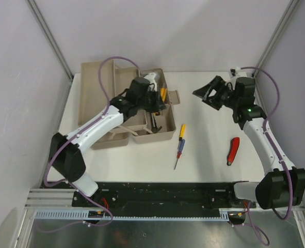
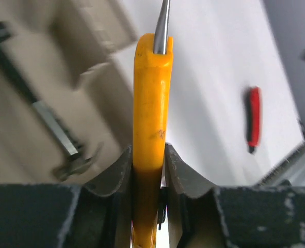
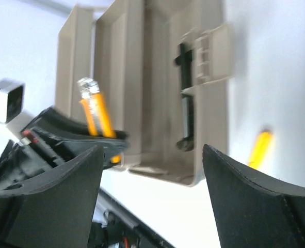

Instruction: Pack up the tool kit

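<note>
Pliers handle (image 2: 151,103) smooth yellow plastic; toolbox (image 1: 157,136) matt beige plastic; table (image 1: 209,147) smooth white.

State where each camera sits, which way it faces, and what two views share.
Top external: above and behind the bases, looking down at the table; both arms show.
Left wrist: on the left gripper, facing along the yellow-handled pliers it clamps; its fingers show.
Right wrist: on the right gripper, facing the toolbox; its open fingers show.
Shared: top and left wrist both show the red-handled tool.

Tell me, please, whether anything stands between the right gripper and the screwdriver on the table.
Nothing visible: the open right gripper has a free path to the screwdriver, which lies apart from the toolbox.
</note>
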`<state>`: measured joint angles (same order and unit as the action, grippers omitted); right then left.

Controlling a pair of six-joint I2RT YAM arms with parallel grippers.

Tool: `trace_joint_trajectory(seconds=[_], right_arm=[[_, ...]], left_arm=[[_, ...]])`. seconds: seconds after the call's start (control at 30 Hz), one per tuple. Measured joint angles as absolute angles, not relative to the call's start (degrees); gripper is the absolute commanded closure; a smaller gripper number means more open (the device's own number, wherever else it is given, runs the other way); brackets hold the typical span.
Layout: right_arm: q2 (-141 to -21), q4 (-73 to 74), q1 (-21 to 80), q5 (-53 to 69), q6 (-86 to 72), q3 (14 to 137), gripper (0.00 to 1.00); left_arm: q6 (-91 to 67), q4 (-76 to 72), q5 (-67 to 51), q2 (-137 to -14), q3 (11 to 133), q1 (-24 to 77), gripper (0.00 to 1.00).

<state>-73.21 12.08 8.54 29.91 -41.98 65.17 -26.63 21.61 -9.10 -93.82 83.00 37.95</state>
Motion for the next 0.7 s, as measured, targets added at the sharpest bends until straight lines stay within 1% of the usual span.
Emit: trace_joint_trajectory(seconds=[0.03,0.2,0.33,0.47,0.53,0.57,0.63,0.7], right_arm=[[-72.6,13.5,6.7,28.6,-41.5,65.2,0.19],[-71.8,23.0,1.5,18.9,-39.2,65.2,0.23],[-71.8,31.7,-0.6,10.8,-37.4,65.2,0.25],[-71.8,36.4,-2.4,4.7,-36.6,64.4,0.25],[-71.7,38.0,-3.0,1.7,-36.4,63.7,0.25],[-71.7,38.8,-3.3,-0.1,-36.3,63.1,0.25],[-71.5,39.9,-3.7,-3.7,-36.2,61.5,0.24],[-71.3,40.8,-4.3,-6.7,-36.2,59.3,0.23]], left_arm=[[-27.1,21.9,-7.1,-92.5,81.7,36.7,0.98],[-29.5,26.5,4.6,-87.4,77.6,29.2,0.88],[-30.5,29.8,11.6,-87.7,77.1,26.4,0.87],[-31.1,31.0,14.2,-90.6,77.3,26.0,0.87],[-31.4,31.4,14.7,-93.3,77.7,25.8,0.85],[-31.6,31.5,14.8,-94.4,77.9,25.7,0.83],[-31.7,31.4,15.2,-96.6,78.4,25.4,0.72],[-31.8,31.0,15.3,-96.9,79.5,25.2,0.54]])
